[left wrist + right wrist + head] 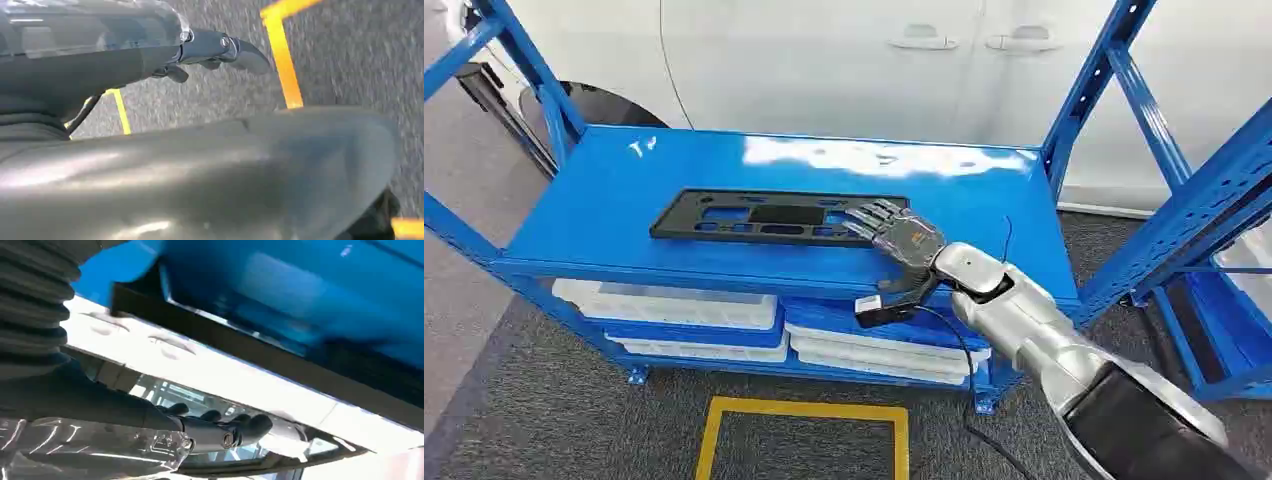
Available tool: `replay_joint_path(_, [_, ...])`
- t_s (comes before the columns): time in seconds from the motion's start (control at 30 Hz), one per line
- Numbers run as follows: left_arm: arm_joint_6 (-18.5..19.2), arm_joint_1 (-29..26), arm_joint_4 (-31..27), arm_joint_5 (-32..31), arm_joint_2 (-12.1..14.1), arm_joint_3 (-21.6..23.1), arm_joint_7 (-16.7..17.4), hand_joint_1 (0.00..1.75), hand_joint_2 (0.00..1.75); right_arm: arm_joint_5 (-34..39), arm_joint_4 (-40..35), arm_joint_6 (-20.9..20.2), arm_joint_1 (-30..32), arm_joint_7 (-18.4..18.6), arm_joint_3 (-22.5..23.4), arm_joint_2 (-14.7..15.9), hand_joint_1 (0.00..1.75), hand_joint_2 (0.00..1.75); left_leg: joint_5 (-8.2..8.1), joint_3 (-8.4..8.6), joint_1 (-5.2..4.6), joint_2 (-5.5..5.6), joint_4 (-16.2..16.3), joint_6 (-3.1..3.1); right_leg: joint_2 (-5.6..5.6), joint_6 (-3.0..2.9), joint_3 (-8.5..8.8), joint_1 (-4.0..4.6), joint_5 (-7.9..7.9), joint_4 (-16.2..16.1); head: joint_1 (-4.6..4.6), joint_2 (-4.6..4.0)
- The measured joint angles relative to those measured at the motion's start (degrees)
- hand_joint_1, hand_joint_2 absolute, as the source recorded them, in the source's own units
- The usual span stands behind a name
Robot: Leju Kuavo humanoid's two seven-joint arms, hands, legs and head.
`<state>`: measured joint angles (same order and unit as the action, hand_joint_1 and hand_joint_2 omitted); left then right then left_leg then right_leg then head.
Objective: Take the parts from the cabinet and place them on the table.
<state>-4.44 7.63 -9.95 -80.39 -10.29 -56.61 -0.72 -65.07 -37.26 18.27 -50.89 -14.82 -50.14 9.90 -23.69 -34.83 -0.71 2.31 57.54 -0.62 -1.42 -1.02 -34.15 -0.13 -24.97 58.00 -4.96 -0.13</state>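
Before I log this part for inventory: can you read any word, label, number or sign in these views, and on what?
None can be read.
Black part: no label visible.
Blue shelf top: a small white mark, too small to read.
Right hand: an orange patch, too blurred to read.

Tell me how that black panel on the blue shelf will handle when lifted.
The black panel looks thin, long and full of cutouts, so probably light and slightly bendy. Lying flat on the glossy shelf, it may slide when the right hand pushes it.
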Motion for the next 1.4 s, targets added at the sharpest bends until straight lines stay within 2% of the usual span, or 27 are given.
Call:
replay_joint_path(0.07, [0.0, 0.0, 0.0, 0.0, 0.0, 0.0, -0.2, 0.0, 0.0, -0.3, -0.3, -0.4, -0.5, 0.0, 0.1, 0.3, 0.0, 0.0, -2.31, -1.04, 0.12, -0.59, 3.0, 0.79, -0.49, -0.52, 0.21, -0.28, 0.26, -0.4, 0.0, 0.0])
replay_joint_path(0.13, [0.2, 0.1, 0.0, 0.0, 0.0, 0.0, -0.3, 0.0, 0.0, -0.9, -0.5, -1.0, -0.8, 0.0, 0.0, 0.7, 0.0, 0.0, -7.17, -5.19, 0.52, -1.16, 12.1, 1.44, -0.62, -0.68, 0.18, -0.17, 0.25, -0.4, 0.0, 0.0])
replay_joint_path(0.17, [0.2, 0.1, 0.0, 0.0, 0.0, 0.0, -0.4, 0.0, 0.0, -1.0, -0.5, -1.1, -0.8, 0.0, 0.0, 0.9, 0.0, 0.0, -8.86, -7.31, 0.59, -1.23, 16.5, 1.63, -0.72, -0.69, 0.15, -0.12, 0.24, -0.3, 0.0, 0.0])
replay_joint_path(0.2, [0.2, 0.0, 0.0, 0.0, 0.0, 0.0, -0.4, 0.0, 0.0, -1.1, -0.5, -1.2, -0.7, 0.0, -0.1, 1.0, 0.0, 0.0, -9.15, -8.4, 0.67, -1.26, 18.7, 1.75, -0.8, -0.68, 0.15, -0.11, 0.24, -0.3, -0.02, 0.0])
replay_joint_path(0.27, [0.3, 0.0, 0.0, 0.0, 0.0, 0.0, -0.6, 0.0, 0.0, -1.2, -0.5, -1.2, -0.8, 0.0, -0.3, 1.0, 0.0, 0.0, -6.08, -6.61, 0.86, -1.27, 14.8, 1.82, -0.84, -0.62, 0.18, -0.12, 0.22, -0.3, 0.0, 0.0])
replay_joint_path(0.33, [0.3, 0.2, 0.0, 0.0, 0.0, 0.0, -0.7, 0.0, 0.0, -1.3, -0.7, -1.2, -1.0, 0.0, -0.3, 1.0, 0.0, 0.0, -1.1, -1.08, 0.97, -1.22, 4.0, 1.61, -0.83, -0.28, 0.43, -0.23, 0.05, -0.2, 0.0, 0.0])
replay_joint_path(0.37, [0.3, 0.2, 0.0, 0.0, 0.0, 0.0, -0.7, 0.0, 0.0, -1.3, -0.7, -1.2, -1.1, 0.0, -0.3, 1.1, 0.0, 0.0, -0.92, 0.3, 0.94, -0.85, 0.4, 1.37, -0.79, 0.04, 0.39, -0.05, -0.05, -0.1, 0.0, 0.0])
replay_joint_path(0.4, [0.3, 0.2, 0.0, 0.0, -0.1, 0.0, -0.7, 0.0, 0.0, -1.3, -0.8, -1.2, -1.2, 0.0, -0.3, 1.1, 0.0, 0.0, -0.56, 0.38, 0.66, -0.81, 0.3, 0.68, -0.53, 0.42, 0.27, 0.07, -0.03, 0.0, 0.0, 0.0])
replay_joint_path(0.5, [0.3, 0.1, 0.0, 0.0, -0.1, 0.0, -0.7, 0.0, 0.0, -1.4, -0.8, -1.2, -1.4, -0.1, -0.4, 1.1, 0.0, 0.0, -0.26, 0.16, 0.41, -0.76, 0.2, -0.42, -0.76, 1.49, 0.27, -0.12, 0.13, -0.1, 0.0, 0.0])
replay_joint_path(0.53, [0.3, 0.1, 0.0, 0.0, -0.1, 0.0, -0.7, 0.0, 0.0, -1.6, -0.8, -1.2, -1.4, -0.2, -0.4, 1.1, 0.0, 0.0, 0.16, 0.55, 0.84, -0.73, -0.3, -1.01, -0.78, 1.78, -0.02, -0.24, -0.4, 0.2, -0.02, 0.0])
replay_joint_path(0.57, [0.3, 0.2, 0.0, 0.0, -0.1, 0.0, -0.7, 0.0, 0.0, -1.7, -0.8, -1.2, -1.4, -0.3, -0.4, 1.1, 0.0, 0.0, 0.28, 0.55, 0.71, -0.54, -0.4, -1.22, -0.22, 1.83, -0.57, -0.42, -1.8, 1.9, 0.0, 0.0])
replay_joint_path(0.63, [0.3, 0.5, 0.0, 0.0, -0.1, 0.0, -0.7, 0.0, 0.0, -1.9, -0.8, -1.2, -1.4, -0.5, -0.5, 0.7, 0.0, 0.0, -0.13, 0.47, 0.6, -0.41, -0.4, -1.8, 0.53, 2.0, -4.26, -0.59, -5.96, 10.3, 0.0, 0.0])
replay_joint_path(0.7, [0.1, 0.4, 0.0, 0.0, -0.1, 0.0, -0.7, 0.0, 0.0, -1.9, -0.6, -1.2, -1.1, -0.5, -0.7, 0.4, 0.0, 0.0, -0.37, 0.57, 0.47, -0.23, -0.4, -1.94, 0.64, 2.09, -8.16, -0.65, -7.71, 18.2, 0.0, 0.0])
replay_joint_path(0.77, [0.0, 0.3, 0.0, 0.0, -0.1, 0.0, -0.8, 0.0, 0.0, -1.9, -0.5, -1.2, -1.0, -0.6, -0.8, 0.3, 0.0, 0.0, -0.3, 0.87, 0.42, -0.07, -0.1, -1.88, 0.63, 1.91, -7.44, -0.64, -5.09, 15.9, 0.0, 0.0])
replay_joint_path(0.83, [0.5, 0.4, 0.0, 0.2, -0.1, 0.0, -1.1, 0.0, 0.0, -1.9, -0.5, -1.1, -1.4, -0.6, -0.8, 0.3, 0.0, 0.0, -0.72, 1.22, 0.37, 0.15, 0.3, -1.58, 0.49, 1.16, -2.83, -0.52, 0.49, 5.9, 0.0, 0.0])
replay_joint_path(0.87, [0.7, 0.3, 0.0, 0.2, -0.2, 0.0, -1.2, 0.0, 0.0, -1.9, -0.5, -1.1, -1.5, -0.7, -0.8, 0.3, 0.0, 0.0, -0.92, 1.17, 0.39, 0.2, 0.3, -1.45, -0.2, 0.67, -1.46, -0.19, 1.0, 2.5, 0.0, 0.0])
replay_joint_path(0.9, [0.8, 0.4, 0.0, 0.2, -0.2, 0.0, -1.2, 0.0, 0.0, -2.0, -0.5, -1.1, -1.6, -0.9, -0.9, 0.1, 0.0, 0.0, -1.03, 0.75, -0.04, 0.12, 0.7, -1.17, -0.32, 0.68, -1.02, 0.15, 0.7, 1.4, 0.0, 0.0])
replay_joint_path(1.0, [0.8, 0.3, 0.0, 0.2, -0.2, 0.0, -1.2, 0.0, 0.0, -2.3, -0.5, -1.0, -1.5, -1.8, -1.1, 0.1, 0.0, 0.0, -0.94, 0.51, 0.18, 0.04, 0.4, -0.47, -0.09, 0.53, -0.77, 0.29, 0.0, 0.7, -0.02, 0.0])
replay_joint_path(1.07, [0.8, 0.5, 0.0, 0.2, -0.2, 0.0, -1.3, 0.0, 0.0, -2.8, -0.9, -1.0, -1.2, -2.0, -1.5, 0.4, 0.0, 0.0, -2.21, 0.18, 0.11, -0.32, 1.8, 0.45, -0.52, 0.12, -0.02, -0.34, 0.23, -0.3, 0.0, 0.0])
replay_joint_path(1.1, [0.8, 0.6, 0.0, 0.1, -0.2, 0.0, -1.2, 0.0, 0.0, -3.0, -1.2, -1.0, -1.1, -2.1, -1.7, 0.7, 0.0, 0.0, -3.94, -1.2, 0.18, -0.66, 4.7, 0.81, -0.74, -0.28, 0.09, -0.35, 0.09, -0.3, 0.0, 0.0])
replay_joint_path(1.17, [0.8, 0.6, 0.0, 0.1, -0.2, 0.0, -1.2, 0.0, 0.0, -3.1, -1.9, -1.0, -0.5, -2.2, -2.6, 1.4, 0.0, 0.0, -8.03, -6.0, 0.49, -1.08, 14.0, 1.4, -1.07, -0.49, 0.27, -0.21, -0.08, -0.3, 0.0, 0.0])
replay_joint_path(1.2, [0.8, 0.6, 0.0, 0.0, -0.2, 0.0, -1.2, 0.0, 0.0, -3.1, -2.1, -1.0, 0.1, -2.3, -2.9, 1.7, 0.0, 0.0, -8.99, -8.18, 0.62, -1.13, 17.8, 1.64, -1.2, -0.49, 0.3, -0.19, -0.12, -0.3, 0.0, 0.0])
replay_joint_path(1.23, [0.8, 0.6, 0.0, 0.0, -0.2, 0.0, -1.2, 0.0, 0.0, -3.1, -2.5, -1.0, 0.5, -2.3, -3.2, 1.9, 0.0, 0.0, -8.58, -8.88, 0.77, -1.14, 18.5, 1.74, -1.23, -0.45, 0.37, -0.2, -0.16, -0.3, 0.0, 0.0])
replay_joint_path(1.27, [0.7, 0.5, 0.0, 0.0, -0.2, 0.0, -1.2, 0.0, 0.0, -3.1, -3.0, -1.0, 1.0, -2.4, -3.6, 2.0, 0.0, 0.0, -6.57, -8.14, 0.93, -1.16, 16.3, 1.87, -1.23, -0.29, 0.47, -0.25, -0.28, -0.2, 0.0, 0.0])
replay_joint_path(1.33, [0.7, 0.6, 0.0, 0.0, -0.2, 0.0, -1.2, 0.0, 0.0, -3.1, -3.8, -1.0, 1.3, -2.5, -4.0, 2.1, 0.0, 0.0, -1.26, -3.59, 1.24, -1.13, 6.5, 1.99, -1.2, 0.15, 0.79, -0.45, -0.61, 0.0, 0.0, 0.0])
replay_joint_path(1.37, [0.7, 0.6, 0.0, 0.0, -0.2, 0.0, -1.2, 0.0, 0.0, -3.1, -4.1, -1.0, 1.3, -2.5, -4.1, 2.1, 0.0, 0.0, 0.38, -1.41, 1.49, -0.69, 2.0, 2.11, -1.19, 0.44, 0.82, -0.49, -0.85, 0.2, 0.0, 0.0])
replay_joint_path(1.4, [0.7, 0.6, 0.0, 0.0, -0.3, 0.0, -1.2, 0.0, 0.0, -3.1, -4.4, -1.0, 1.3, -2.5, -4.1, 2.1, 0.0, 0.0, -0.15, -1.26, 1.02, -0.22, 1.2, 1.59, -0.96, 0.82, 0.76, -0.1, -1.04, 0.6, -0.02, 0.0])
